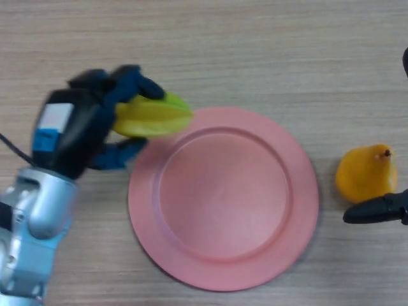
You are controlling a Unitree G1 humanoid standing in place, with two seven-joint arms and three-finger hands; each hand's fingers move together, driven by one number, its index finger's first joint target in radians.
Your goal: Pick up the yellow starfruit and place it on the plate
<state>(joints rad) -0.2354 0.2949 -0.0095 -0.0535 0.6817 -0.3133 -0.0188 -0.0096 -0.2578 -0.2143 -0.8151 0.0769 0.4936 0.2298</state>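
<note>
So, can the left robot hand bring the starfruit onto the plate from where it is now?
Probably yes. The left robot hand already grips the starfruit at the plate rim, and nothing lies on the plate.

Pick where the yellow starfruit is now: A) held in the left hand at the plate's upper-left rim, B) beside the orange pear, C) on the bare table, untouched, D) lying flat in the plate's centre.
A: the left hand grips the yellow starfruit, its tip over the pink plate rim.
</note>
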